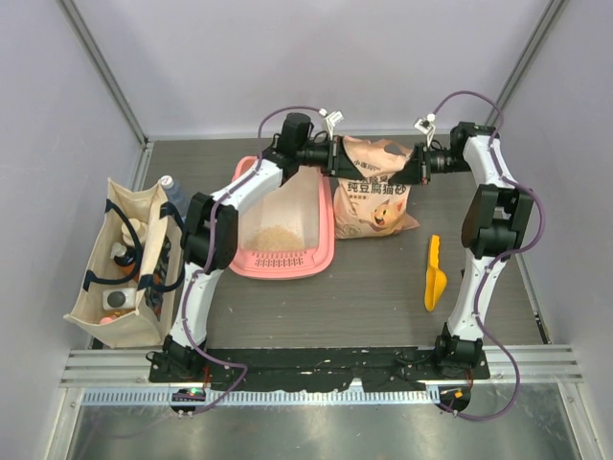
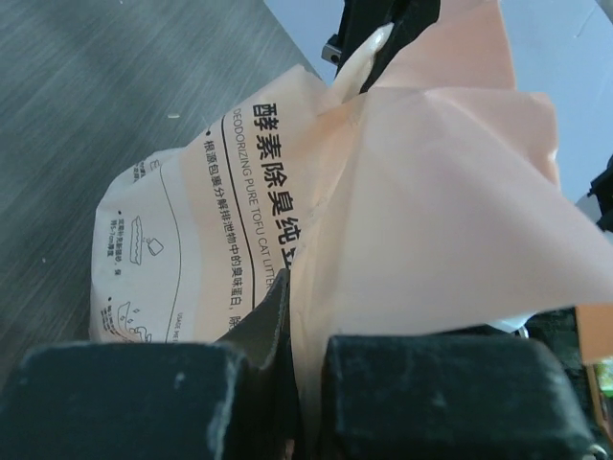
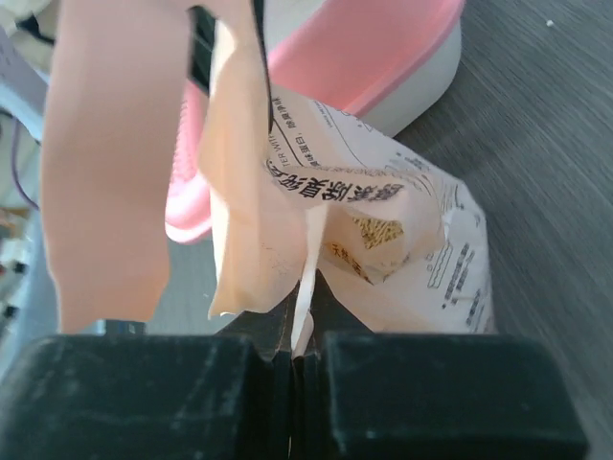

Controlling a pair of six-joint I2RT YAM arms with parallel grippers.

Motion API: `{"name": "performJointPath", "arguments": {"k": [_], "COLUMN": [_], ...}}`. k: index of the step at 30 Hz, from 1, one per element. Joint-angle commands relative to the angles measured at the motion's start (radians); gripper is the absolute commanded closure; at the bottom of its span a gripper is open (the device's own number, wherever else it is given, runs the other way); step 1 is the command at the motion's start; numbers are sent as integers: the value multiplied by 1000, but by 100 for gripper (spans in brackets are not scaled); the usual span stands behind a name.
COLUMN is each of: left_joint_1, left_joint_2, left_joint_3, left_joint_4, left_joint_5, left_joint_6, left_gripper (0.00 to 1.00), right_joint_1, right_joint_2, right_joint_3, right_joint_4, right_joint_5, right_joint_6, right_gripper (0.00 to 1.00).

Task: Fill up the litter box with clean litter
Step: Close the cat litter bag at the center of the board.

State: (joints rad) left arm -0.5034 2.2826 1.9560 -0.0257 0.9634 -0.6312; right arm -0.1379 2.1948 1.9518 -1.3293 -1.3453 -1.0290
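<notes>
- I see the box [image 1: 287, 266] lying flat on the table [image 1: 364, 307], its long sides running away from the arm bases.
- The litter [image 1: 273, 238] sits as a low tan pile on the box's floor, toward the near end. The floor beyond it is bare and whitish.
- The bag [image 1: 375, 196] stands just right of the box, close against its right rim. From above I cannot tell whether they touch. Its printed front faces the top camera, with a cartoon cat low on it.
- My left gripper [image 1: 332, 156] hangs over the box's far right corner, at the bag's top left edge. In the left wrist view its fingers [image 2: 115, 402] are pressed together on a fold of the bag's peach film.
- My right gripper [image 1: 410, 171] is right of the box, at the bag's top right corner. In the right wrist view its fingers [image 3: 450, 402] are closed tight, pinching a thin edge of film. The box's pink rim shows beyond the bag.
- Loose flaps of film stand up from the bag's top in both wrist views.
- The scoop [image 1: 434, 273] lies flat well right of the box, apart from the bag, handle pointing away from the bases.
- The tote [image 1: 124, 264] stands left of the box, apart from it, with bottles inside.
</notes>
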Motion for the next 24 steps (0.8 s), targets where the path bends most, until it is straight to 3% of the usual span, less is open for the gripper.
{"name": "performJointPath", "arguments": {"k": [1,4,9,14,16,17,18,19,20,21,22,23,24], "left_joint_1": [25,25,25,16,5,3,3,3,3,2,3,3,3], "left_joint_2": [-75,-90,-104,-74,-48,-41,-38,-37,-28,-25,-23,-20,-20], "left_joint_3": [136,172,188,185,198,199,190,187,185,187,188,187,185], "left_joint_4": [-85,-117,-129,-97,-80,-76,-68,-54,-48,-40,-37,-36,-34], "left_joint_5": [-54,-107,-235,-200,-172,-163,-163,-161,-138,-117,-111,-103,-101], "left_joint_6": [65,94,119,99,87,79,74,70,67,65,64,64,64], "left_gripper": [100,100,100,100,99,98,97,97,96,96,96,97,97], "right_joint_1": [-109,-150,-193,-201,-192,-186,-169,-163,-158,-143,-135,-129,-121], "right_joint_2": [-82,-121,-188,-266,-335,-355,-369,-392,-397,-395,-382,-368,-351], "right_joint_3": [119,72,-102,-232,-304,-339,-379,-455,-493,-554,-577,-602,-634], "right_joint_4": [230,485,902,1031,1052,1094,1251,1357,1583,1716,1854,2174,2358], "right_joint_5": [-173,-192,-192,-189,-148,-134,-96,-77,-66,-80,-87,-89,-91], "right_joint_6": [673,980,1308,1356,1238,1232,1310,1367,1433,1615,1714,1851,1983], "right_gripper": [99,99,99,99,97,91,74,64,56,43,39,36,29]}}
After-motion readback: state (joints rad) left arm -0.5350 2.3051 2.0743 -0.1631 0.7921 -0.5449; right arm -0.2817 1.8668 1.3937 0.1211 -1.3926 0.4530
